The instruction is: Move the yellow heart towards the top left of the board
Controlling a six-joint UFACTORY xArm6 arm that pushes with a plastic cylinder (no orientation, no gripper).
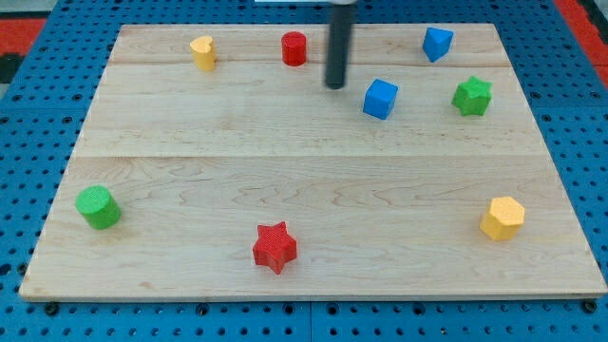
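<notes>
Yellow heart: sits near the board's top-left corner, at about 11 o'clock from the board's middle, clear of the other blocks.
Red cylinder: at 3 o'clock from the yellow heart, near the top edge, apart from it.
My tip: a bare rod end with no jaws, holding nothing; it is moving, at 4 o'clock from the red cylinder, near it but not touching, and well apart from the yellow heart.
Blue cube: at 3 o'clock from my tip, close by, with a gap between.
Second blue block: at 1 o'clock from the blue cube, near the top edge; shape unclear.
Green star: at 3 o'clock from the blue cube.
Yellow hexagon: at 4 o'clock from the board's middle.
Red star: at 6 o'clock, near the bottom edge.
Green cylinder: at 8 o'clock, near the left edge.
Wooden board: lies on a blue pegboard.
</notes>
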